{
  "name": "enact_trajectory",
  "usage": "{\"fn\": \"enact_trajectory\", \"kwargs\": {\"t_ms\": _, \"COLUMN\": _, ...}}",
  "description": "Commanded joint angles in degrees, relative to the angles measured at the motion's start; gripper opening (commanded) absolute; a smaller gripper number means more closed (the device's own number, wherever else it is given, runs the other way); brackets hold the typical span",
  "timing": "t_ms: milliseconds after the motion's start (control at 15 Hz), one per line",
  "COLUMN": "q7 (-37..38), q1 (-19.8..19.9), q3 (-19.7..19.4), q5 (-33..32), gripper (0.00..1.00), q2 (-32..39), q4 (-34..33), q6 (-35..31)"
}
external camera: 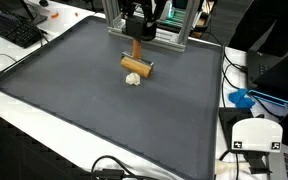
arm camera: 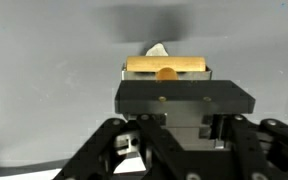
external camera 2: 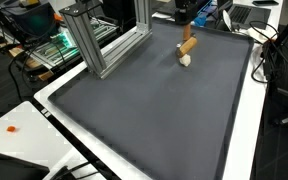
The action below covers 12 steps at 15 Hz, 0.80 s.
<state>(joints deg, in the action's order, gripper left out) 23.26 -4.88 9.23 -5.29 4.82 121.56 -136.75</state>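
Note:
My gripper (external camera: 136, 30) is at the far edge of the dark grey mat (external camera: 94, 110), just in front of an aluminium frame (external camera: 169, 35). It looks shut on the handle of a T-shaped wooden tool (external camera: 137, 60), which slants down from it to the mat. In the wrist view the tool's crossbar (arm camera: 164, 66) lies straight ahead, with the round end of the handle in front of it; the fingers (arm camera: 189, 125) are drawn together. A small white crumpled lump (external camera: 134, 79) lies on the mat against the crossbar's far side. The gripper (external camera 2: 181, 15), tool (external camera 2: 187, 46) and lump (external camera 2: 184, 61) show in both exterior views.
The aluminium frame (external camera 2: 109, 45) stands along the mat's edge. A keyboard (external camera: 12, 28) lies beyond one corner. Blue items (external camera: 242, 98), cables and a white device (external camera: 254, 135) sit on the white table beside the mat (external camera 2: 154, 110).

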Motion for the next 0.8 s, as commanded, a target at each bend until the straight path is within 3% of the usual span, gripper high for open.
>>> {"fn": "enact_trajectory", "kwargs": {"t_ms": 0, "q7": -1.04, "q1": -1.42, "q3": -1.48, "q5": 0.02, "gripper": 0.29, "q2": 2.32, "q4": -3.58, "q6": 5.48}}
{"fn": "enact_trajectory", "kwargs": {"t_ms": 133, "q7": -1.51, "q1": -1.66, "q3": -1.65, "q5": 0.41, "gripper": 0.29, "q2": 3.19, "q4": -4.38, "q6": 6.59}}
{"fn": "enact_trajectory", "kwargs": {"t_ms": 733, "q7": -0.74, "q1": -2.97, "q3": -2.93, "q5": -2.27, "gripper": 0.29, "q2": 5.23, "q4": -3.89, "q6": -0.63}}
